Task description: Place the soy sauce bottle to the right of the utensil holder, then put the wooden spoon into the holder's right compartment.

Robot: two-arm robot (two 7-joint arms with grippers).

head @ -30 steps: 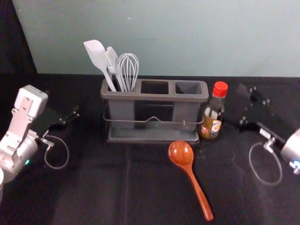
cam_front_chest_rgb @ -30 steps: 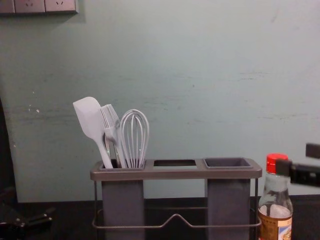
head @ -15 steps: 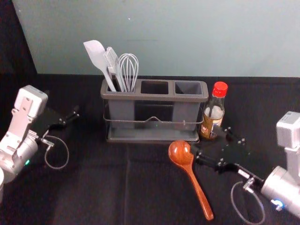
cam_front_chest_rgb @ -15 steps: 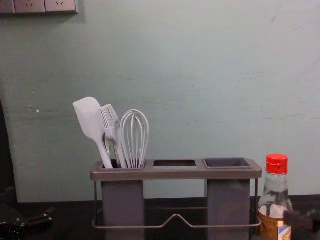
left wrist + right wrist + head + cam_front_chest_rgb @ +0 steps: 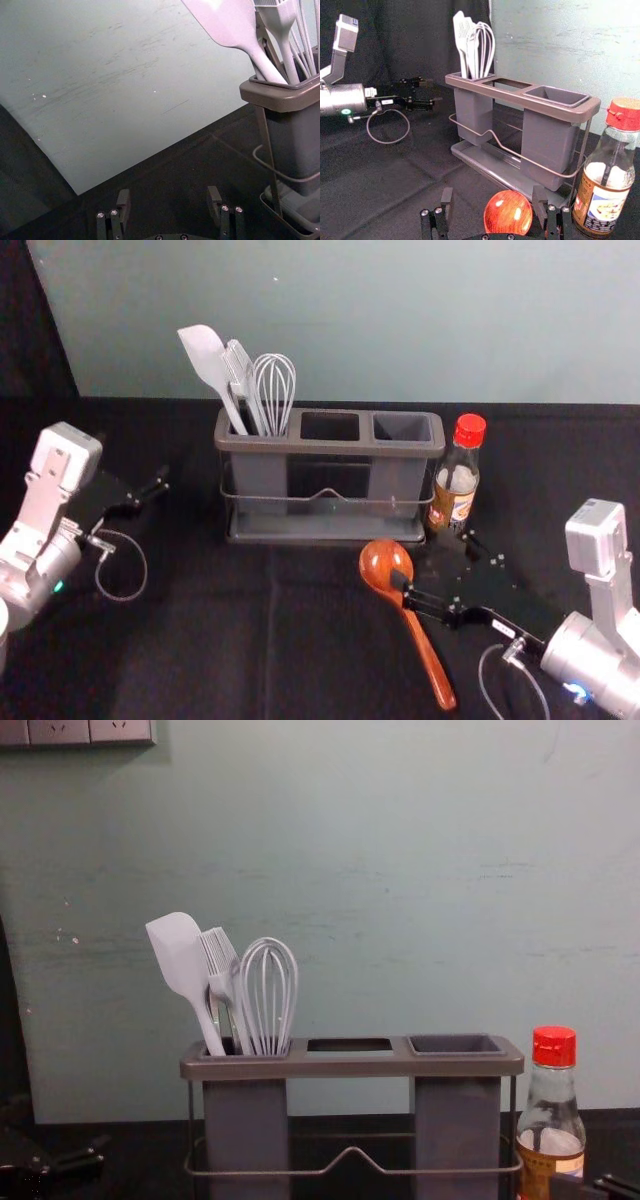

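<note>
Leaving the placed bottle (image 5: 457,480), my right gripper (image 5: 493,190) nears the spoon (image 5: 425,652) for pickup; left gripper (image 5: 169,192) idles leftward, both jaws apart.

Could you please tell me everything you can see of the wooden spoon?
The wooden spoon is reddish brown and glossy, with streaky grain. It lies on the black cloth, its rounded bowl just in front of the right part of the utensil holder, its slim handle slanting back toward the robot and to the right. The open right gripper is at the bowl, one finger overlapping its edge in the head view; I cannot tell whether they touch.
</note>
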